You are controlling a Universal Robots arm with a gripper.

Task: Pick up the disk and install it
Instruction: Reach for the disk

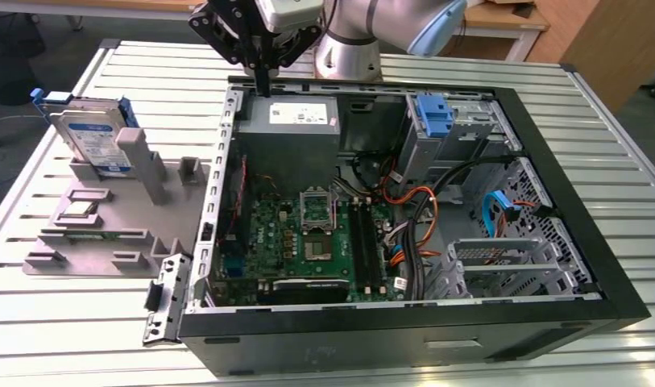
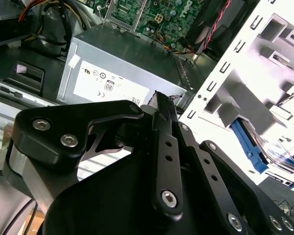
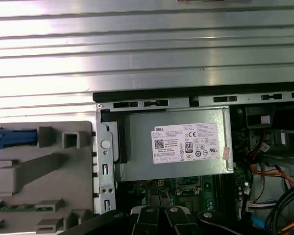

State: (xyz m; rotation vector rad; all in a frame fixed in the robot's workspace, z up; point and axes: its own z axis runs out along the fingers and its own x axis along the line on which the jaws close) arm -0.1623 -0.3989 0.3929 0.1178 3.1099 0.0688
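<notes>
We see a ribbed metal table [image 1: 144, 72] carrying an open black computer case [image 1: 413, 332] that lies with its insides facing up. A silver robot arm [image 1: 359, 32] rises at the far edge of the table. Just beside the case, on the exterior view's left, lies a grey plastic holder [image 1: 96, 238] with slots and posts. Inside the case, in the far corner nearest the holder, sits a grey power supply box [image 1: 295, 137] with a white sticker. A green circuit board [image 1: 305, 234] covers the floor in front of it, with orange and black cables [image 1: 397, 192] to the exterior view's right. The disk [image 1: 91, 141] stands upright on its edge at the far end of the holder, outside the case. It is silver, with a white-and-blue label and a blue frame. The claw [image 1: 263, 87] hangs over the far rim of the case above the power supply box, well apart from the disk. Its two black fingers are drawn together into one narrow point with nothing between them. A bare blue bracket [image 1: 435, 117] sits in a drive bay along the case's far side. The exterior view gives us the disk's labelled face. The first wrist view, looking straight down, gives us instead the disk [image 3: 12, 137] as a thin blue edge in the holder, and the box's sticker flat on. The second wrist view shows the claw's black links and bolts up close, the box beyond them, and the disk [image 2: 247, 143] as a blue frame in strong glare.
</notes>
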